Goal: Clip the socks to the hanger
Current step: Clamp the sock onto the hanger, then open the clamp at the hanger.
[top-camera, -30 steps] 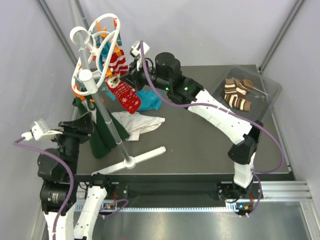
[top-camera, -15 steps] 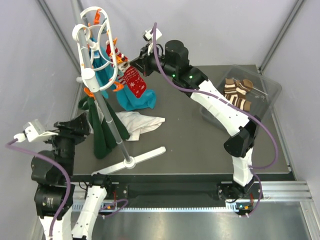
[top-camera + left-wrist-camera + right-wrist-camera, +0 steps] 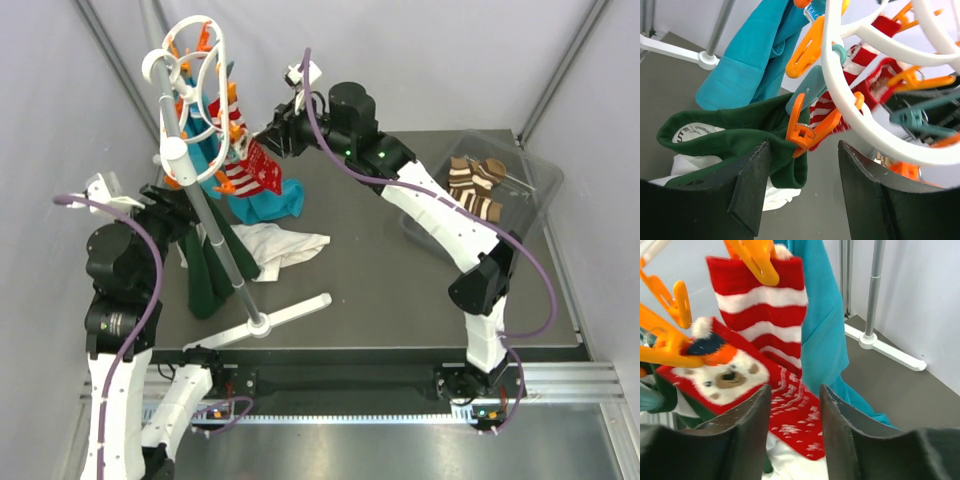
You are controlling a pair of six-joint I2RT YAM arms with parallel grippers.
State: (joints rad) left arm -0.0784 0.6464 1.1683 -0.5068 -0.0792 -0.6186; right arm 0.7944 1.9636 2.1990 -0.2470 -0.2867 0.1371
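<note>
The white ring hanger with orange clips tops a grey pole at the far left. Two red-and-white socks hang from its clips. My right gripper is open just right of them; in its wrist view the jaws stand apart in front of the striped sock and the bear-patterned sock, holding nothing. My left gripper is open beside the pole; its jaws stand just below an orange clip under the hanger ring. Brown-and-cream socks lie at the right.
A teal garment and a dark green garment hang from the hanger. A white cloth lies on the table beside the pole's base. The brown socks sit in a clear bin at the back right.
My right gripper shifted a little and opened beside the hanging red socks. The hanger swung and turned. My left arm moved in toward the pole.
</note>
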